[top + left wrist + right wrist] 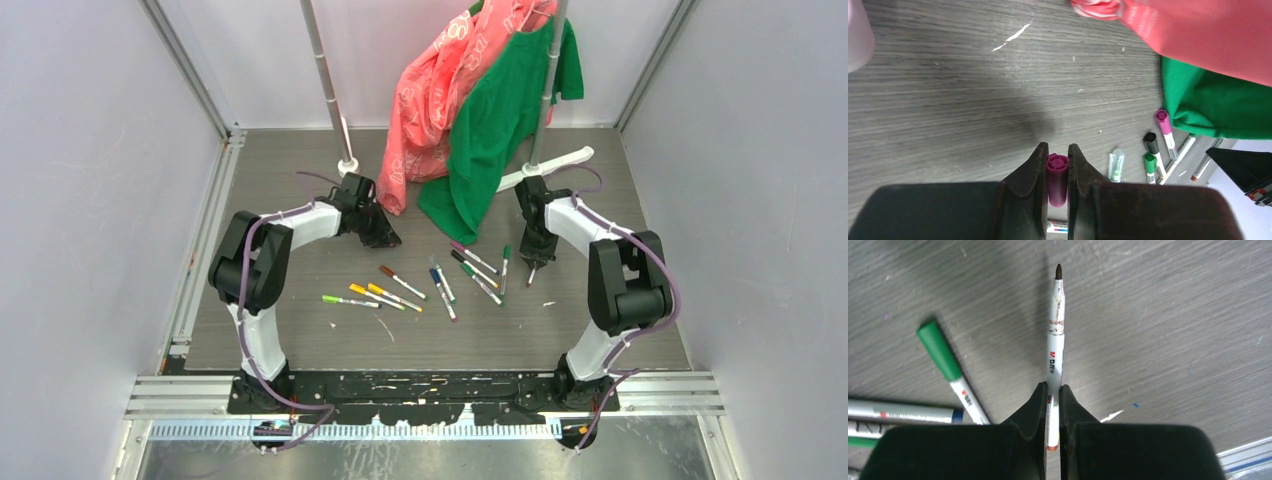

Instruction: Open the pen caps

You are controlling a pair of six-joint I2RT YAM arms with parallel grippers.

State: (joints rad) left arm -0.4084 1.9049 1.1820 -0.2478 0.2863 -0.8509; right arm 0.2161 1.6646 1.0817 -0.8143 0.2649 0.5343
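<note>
The left gripper (1057, 151) has its jaws drawn narrow, clamping a short magenta plastic cap (1057, 172). It is held left of centre, toward the far edge of the grey wood-grain desk (300, 340). The right gripper (1050, 390) has its jaws drawn narrow on a thin white-barrelled marker pen (1055, 340), right of centre, with its dark tip bare and no cap fitted. The other capped white marker pens (400, 283) lie loose mid-desk between the arms. A red garment (430, 100) and a green garment (495, 130) hang at the far edge.
</note>
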